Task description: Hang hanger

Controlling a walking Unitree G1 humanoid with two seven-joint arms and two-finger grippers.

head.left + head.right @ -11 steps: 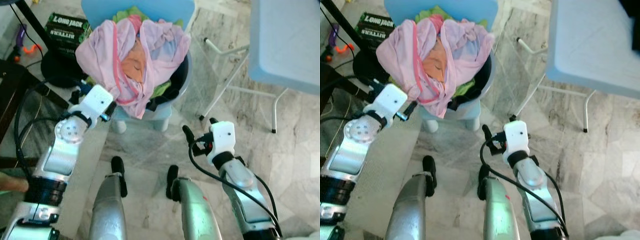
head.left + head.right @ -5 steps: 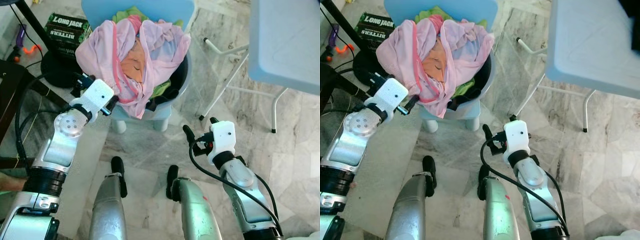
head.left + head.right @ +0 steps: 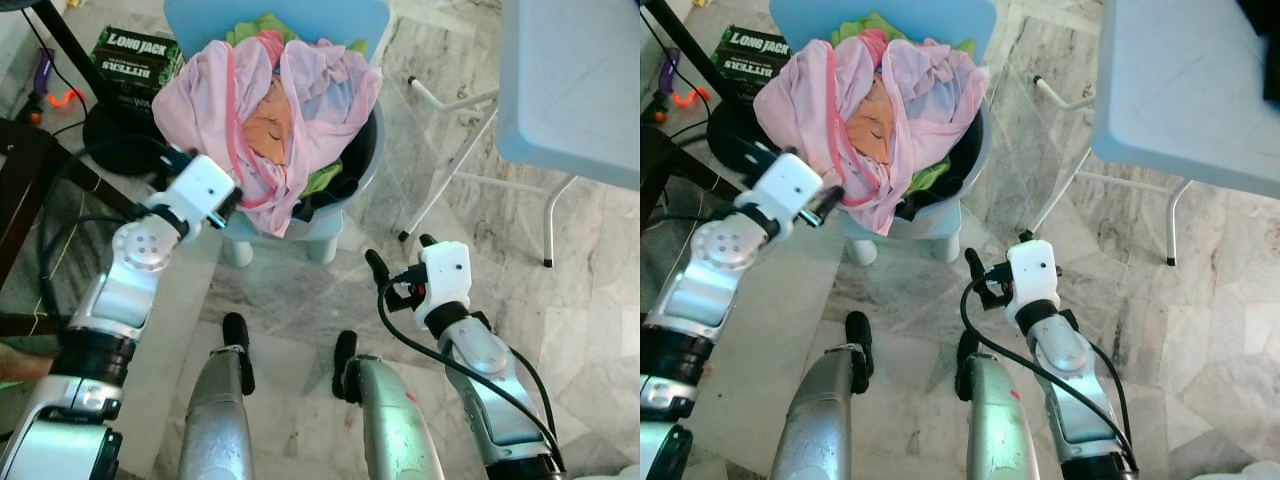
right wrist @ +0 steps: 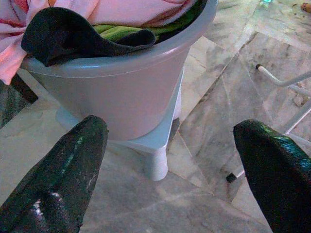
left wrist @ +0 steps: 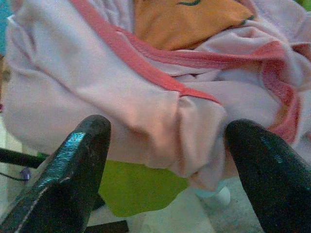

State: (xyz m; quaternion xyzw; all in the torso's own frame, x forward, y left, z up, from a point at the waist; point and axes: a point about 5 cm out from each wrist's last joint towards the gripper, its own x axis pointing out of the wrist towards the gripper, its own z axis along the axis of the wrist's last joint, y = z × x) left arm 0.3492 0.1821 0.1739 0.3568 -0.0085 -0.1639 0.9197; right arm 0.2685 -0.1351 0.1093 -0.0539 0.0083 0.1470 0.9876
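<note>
The left gripper (image 5: 165, 160) has its jaws wide apart, right up against the pink cloth (image 3: 270, 120) that hangs over the side of the grey tub (image 4: 121, 92). The right gripper (image 4: 170, 170) also has its jaws wide, with nothing in them, low and near the tub on its little blue stool (image 3: 285, 235). I cannot see a hanger. A folding worktop (image 3: 570, 80) stands on the robot's right, on the marble floor (image 3: 300, 300).

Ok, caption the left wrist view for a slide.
Open left gripper closing in on the pink garment draped over the laundry pile.
</note>
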